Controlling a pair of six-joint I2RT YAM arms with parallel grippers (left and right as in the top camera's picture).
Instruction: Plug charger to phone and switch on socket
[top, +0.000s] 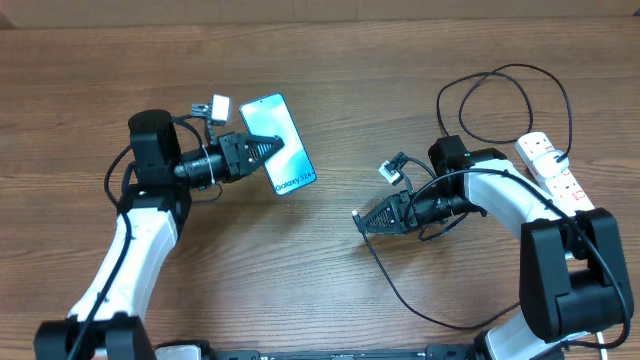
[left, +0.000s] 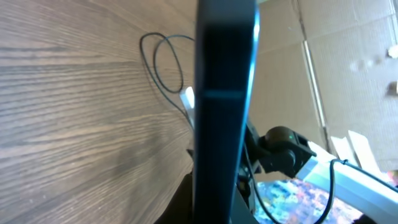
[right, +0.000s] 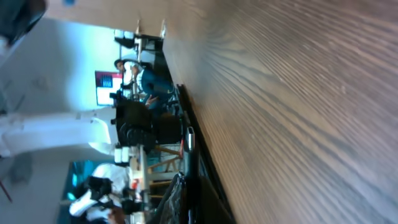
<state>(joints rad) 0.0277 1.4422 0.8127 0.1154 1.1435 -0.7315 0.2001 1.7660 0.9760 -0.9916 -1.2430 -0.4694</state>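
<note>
Broadly, the wooden worktop (top: 340, 70) lies open in the middle, with bare room between the two arms. The only clutter is at the right edge, where the socket (top: 556, 170) lies slantwise and the charger (top: 438, 102) loops slack beside it. The phone (top: 290, 170) is left of centre, and the left tool (top: 270, 147) is clamped on it; the left wrist view shows it edge-on in that grip. Its long axis runs from upper left to lower right in the overhead view, so the short end by the printed name points toward the right arm. The right tool (top: 362, 219) sits right of centre, pinched together on the charger near its free end. The plug tip (top: 356, 216) pokes out leftward toward the phone. That short end and the tip are apart, with nothing between them. The coming move, I judge, is the right arm carrying the tip into that end, and it turns on lining the tip up with the phone's slanted axis. The socket is nearest the right arm, its switches too small to read.
</note>
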